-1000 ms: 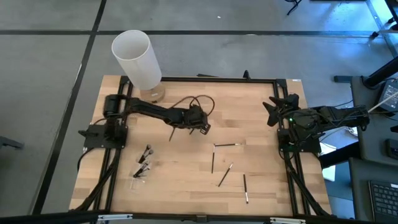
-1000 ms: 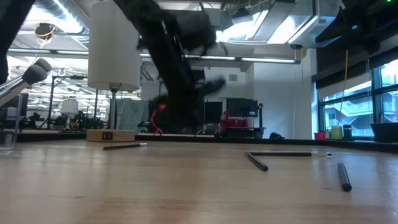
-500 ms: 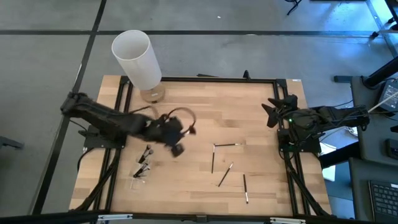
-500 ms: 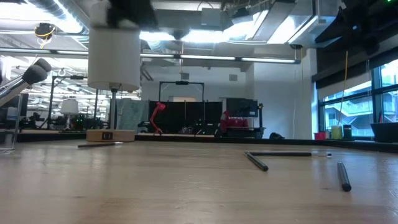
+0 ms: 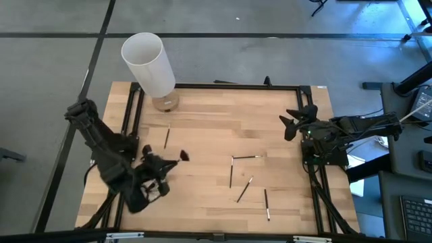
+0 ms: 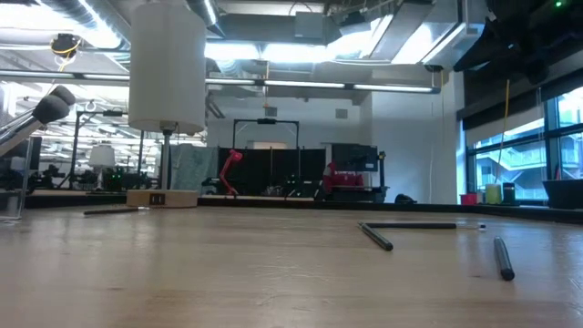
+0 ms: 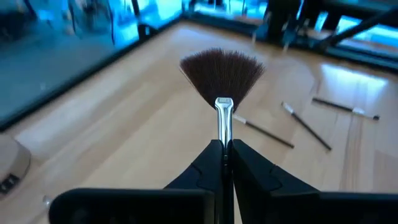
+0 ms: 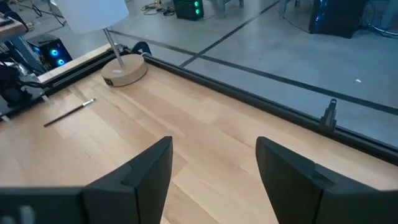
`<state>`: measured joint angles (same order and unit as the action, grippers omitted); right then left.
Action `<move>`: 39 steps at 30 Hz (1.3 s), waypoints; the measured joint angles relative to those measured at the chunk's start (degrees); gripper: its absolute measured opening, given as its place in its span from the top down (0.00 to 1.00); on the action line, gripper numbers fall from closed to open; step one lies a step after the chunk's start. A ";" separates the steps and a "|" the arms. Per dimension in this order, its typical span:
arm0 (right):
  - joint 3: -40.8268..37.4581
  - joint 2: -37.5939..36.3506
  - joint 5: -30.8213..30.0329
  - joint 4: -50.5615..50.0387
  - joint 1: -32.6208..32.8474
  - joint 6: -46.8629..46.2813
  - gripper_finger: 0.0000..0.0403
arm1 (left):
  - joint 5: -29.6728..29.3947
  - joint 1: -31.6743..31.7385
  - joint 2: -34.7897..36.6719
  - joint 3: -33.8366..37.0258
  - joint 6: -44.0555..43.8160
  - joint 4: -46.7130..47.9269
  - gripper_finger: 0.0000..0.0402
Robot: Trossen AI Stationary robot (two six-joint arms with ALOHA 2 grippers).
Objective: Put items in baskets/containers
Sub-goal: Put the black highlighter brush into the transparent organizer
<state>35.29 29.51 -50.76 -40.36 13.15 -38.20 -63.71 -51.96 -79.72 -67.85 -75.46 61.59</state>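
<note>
Left gripper (image 7: 224, 149) clamps the fan brush (image 7: 221, 74) over the table's (image 5: 202, 128) left side, probably above the cup; right gripper (image 8: 214, 158) waits, fingers apart.

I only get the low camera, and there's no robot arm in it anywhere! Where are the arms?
Observer: From above, the left gripper is over the table's left side, toward the bottom of the overhead picture.
Operator: Is it holding anything?
Observer: Yes. Its wrist camera shows it shut on the handle of the fan brush, with the dark bristles spread out in front.
Operator: And the other arm?
Observer: The right gripper waits at the table's right edge, open and holding nothing.
</note>
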 joint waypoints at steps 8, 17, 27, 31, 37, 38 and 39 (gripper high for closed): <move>0.00 0.41 -0.05 0.98 -0.02 0.71 0.43 | -1.30 -5.21 -8.15 0.00 -12.87 8.36 0.94; 0.00 0.41 -0.04 1.33 -0.02 0.74 0.43 | 10.77 -7.55 -16.67 0.00 -29.64 18.04 0.93; 0.00 0.41 -0.04 1.33 -0.02 0.97 0.43 | 10.64 -14.33 -17.83 0.00 -37.75 19.45 0.93; 0.00 0.41 -0.04 1.36 0.00 0.97 0.43 | 6.40 -16.11 -17.82 0.00 -35.78 19.48 0.91; 0.00 0.41 -0.04 1.53 0.00 0.90 0.43 | 4.85 -17.63 -18.09 0.00 -35.77 21.24 0.90; 0.00 0.41 -0.04 1.53 0.00 0.92 0.43 | 4.73 -17.76 -18.35 0.05 -35.81 21.56 0.90; 0.00 0.41 -0.04 1.55 0.00 0.91 0.43 | 4.66 -17.77 -18.57 0.30 -35.93 21.50 0.90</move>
<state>35.29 29.91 -50.81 -38.81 13.14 -37.29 -59.05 -69.73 -98.29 -67.55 -111.39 83.10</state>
